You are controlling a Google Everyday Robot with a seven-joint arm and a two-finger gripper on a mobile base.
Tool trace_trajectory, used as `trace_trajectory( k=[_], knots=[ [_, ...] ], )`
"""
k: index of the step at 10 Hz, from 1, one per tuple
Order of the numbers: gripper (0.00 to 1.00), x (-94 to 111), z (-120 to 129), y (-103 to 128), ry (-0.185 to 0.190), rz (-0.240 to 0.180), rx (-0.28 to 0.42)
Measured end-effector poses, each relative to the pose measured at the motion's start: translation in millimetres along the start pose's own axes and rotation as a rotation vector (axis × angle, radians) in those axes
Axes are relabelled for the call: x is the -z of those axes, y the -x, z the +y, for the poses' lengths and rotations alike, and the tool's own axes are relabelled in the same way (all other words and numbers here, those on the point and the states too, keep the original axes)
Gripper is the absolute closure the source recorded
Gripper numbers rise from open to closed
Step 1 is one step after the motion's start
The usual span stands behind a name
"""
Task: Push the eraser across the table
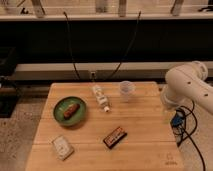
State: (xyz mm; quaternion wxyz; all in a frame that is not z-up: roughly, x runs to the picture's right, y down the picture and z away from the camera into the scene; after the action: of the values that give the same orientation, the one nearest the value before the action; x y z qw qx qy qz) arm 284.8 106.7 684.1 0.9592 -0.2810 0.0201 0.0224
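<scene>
end effector [168, 111] by table [145, 122] rt edge; eraser [115, 136] label orange-red, unreadable

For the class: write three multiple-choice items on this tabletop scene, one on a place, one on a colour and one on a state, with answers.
1. Where is the eraser? A on the plate; B on the table, right of the packet; C in the cup.
2. The plate's colour? A green; B blue; C white.
3. The bottle is: A upright; B lying on its side; C held by the gripper.
Answers: B, it lies on bare wood near the front; A, its rim is green; B, it lies flat, and the gripper hangs by the table's right edge.
</scene>
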Motion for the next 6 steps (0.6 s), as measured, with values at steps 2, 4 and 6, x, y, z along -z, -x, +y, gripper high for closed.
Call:
trace_trajectory(
  k=[2,4,6],
  knots=[
    [0.20,0.0,0.0,0.0,0.000,0.000,0.000],
    [0.20,0.0,0.0,0.0,0.000,0.000,0.000],
    [0.20,-2.0,2.3,2.1,0.003,0.001,0.006]
  ],
)
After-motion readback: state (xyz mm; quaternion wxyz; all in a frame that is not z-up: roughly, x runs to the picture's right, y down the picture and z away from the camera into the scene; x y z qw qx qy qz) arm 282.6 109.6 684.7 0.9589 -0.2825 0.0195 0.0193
